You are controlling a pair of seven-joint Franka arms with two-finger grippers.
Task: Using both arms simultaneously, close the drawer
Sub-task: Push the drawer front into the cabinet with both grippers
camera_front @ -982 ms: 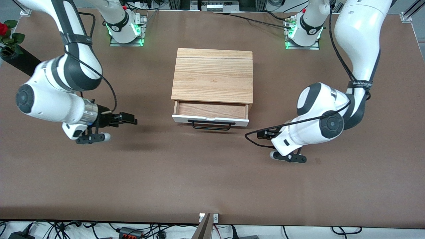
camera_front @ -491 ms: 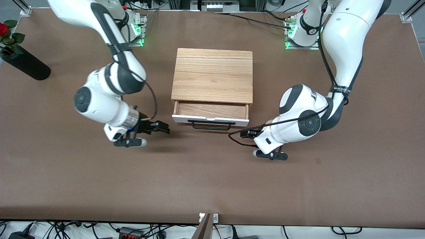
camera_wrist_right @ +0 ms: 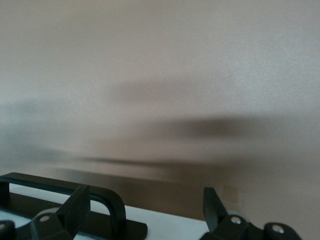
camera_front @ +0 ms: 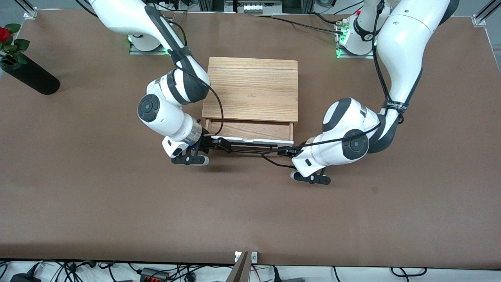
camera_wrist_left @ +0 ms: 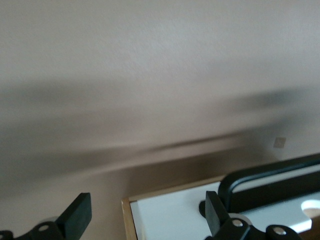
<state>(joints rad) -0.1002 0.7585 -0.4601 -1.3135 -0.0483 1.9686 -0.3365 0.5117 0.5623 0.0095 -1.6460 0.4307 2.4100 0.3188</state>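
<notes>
The drawer (camera_front: 250,140) stands partly pulled out of its oak-grain box (camera_front: 250,90), with the light wood inside (camera_front: 250,130) showing. Its black bar handle (camera_front: 250,145) faces the front camera. My right gripper (camera_front: 220,144) is low in front of the white panel, at the handle's end toward the right arm's end of the table. It is open (camera_wrist_right: 145,210), with the handle (camera_wrist_right: 111,200) by one finger. My left gripper (camera_front: 285,150) is low at the handle's other end. It is open (camera_wrist_left: 145,220), over the panel's corner (camera_wrist_left: 170,215), with the handle (camera_wrist_left: 270,182) by one finger.
A black vase (camera_front: 29,74) with a red rose (camera_front: 4,33) lies at the right arm's end of the table. Both arm bases (camera_front: 354,39) stand farther from the front camera than the box. Bare brown tabletop (camera_front: 250,203) lies nearer to the camera.
Both arms have swung in from the table's two ends toward the drawer front. Their grippers now sit at the two ends of the handle. The drawer has not moved.
</notes>
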